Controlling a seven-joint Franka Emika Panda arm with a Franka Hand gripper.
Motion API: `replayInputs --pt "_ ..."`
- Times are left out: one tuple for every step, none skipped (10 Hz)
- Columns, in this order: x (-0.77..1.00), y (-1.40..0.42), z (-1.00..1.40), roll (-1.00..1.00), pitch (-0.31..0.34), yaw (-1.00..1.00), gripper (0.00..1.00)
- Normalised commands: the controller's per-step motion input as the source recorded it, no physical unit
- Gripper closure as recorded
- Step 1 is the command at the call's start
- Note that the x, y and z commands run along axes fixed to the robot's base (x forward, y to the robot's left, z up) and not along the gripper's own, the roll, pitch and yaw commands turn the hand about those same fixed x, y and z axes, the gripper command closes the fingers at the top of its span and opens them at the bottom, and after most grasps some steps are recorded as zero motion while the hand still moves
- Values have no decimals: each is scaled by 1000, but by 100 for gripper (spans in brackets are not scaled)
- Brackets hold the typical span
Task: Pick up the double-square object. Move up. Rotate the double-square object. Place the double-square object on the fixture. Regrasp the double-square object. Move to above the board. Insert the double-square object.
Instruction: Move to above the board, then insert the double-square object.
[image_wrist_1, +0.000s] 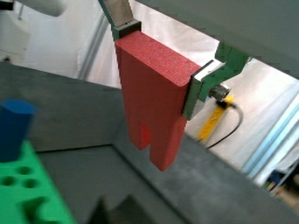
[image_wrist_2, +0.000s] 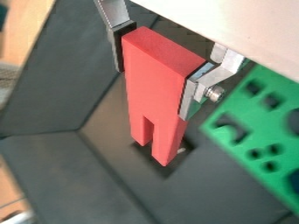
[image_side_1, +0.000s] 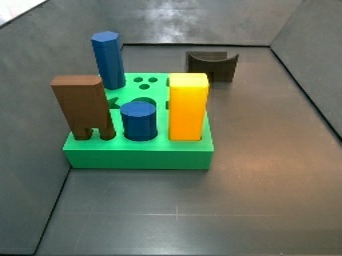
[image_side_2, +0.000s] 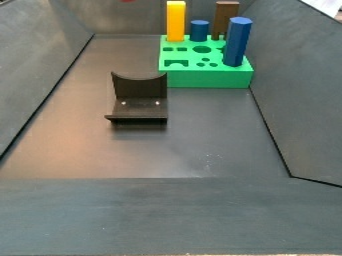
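The dark grey floor (image_side_2: 201, 150) lay broad and bare between sloping walls in both side views. The bright green board (image_side_1: 134, 150), flat with shaped holes, carried a brown arch-legged block (image_side_1: 83, 108), two blue cylinders (image_side_1: 138, 120) and a yellow block (image_side_1: 189, 105). The dark, curve-notched fixture (image_side_2: 136, 98) stood close to it. The gripper (image_wrist_2: 162, 66), seen only in the wrist views, was clamped on the double-square object (image_wrist_2: 156, 92), a matte red slotted block hanging tilted above the floor.
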Motion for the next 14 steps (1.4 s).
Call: replayInputs --pt "-1000 -814 91 -1000 -87 -83 100" --pt "-1000 -782 77 -1000 -89 -85 100" --pt "-1000 -766 71 -1000 -87 -85 100" --pt "-740 -502 60 -1000 -92 -92 100" --pt "-561 -344 34 -1000 -91 -94 100" --pt "-289 -144 15 -1000 -79 -95 100" --pt "-203 -99 13 -1000 -72 -100 100" --pt "-108 -33 3 -1000 -65 -96 100" --pt "-69 3 -1 -829 -60 -75 100" --pt "-48 12 1 -532 -40 -42 100" --pt "-41 8 1 -400 -36 -28 100" --pt "-28 12 1 -203 -19 -19 100" --pt "0 -23 0 0 0 0 100" --pt "234 0 -34 -11 0 43 100"
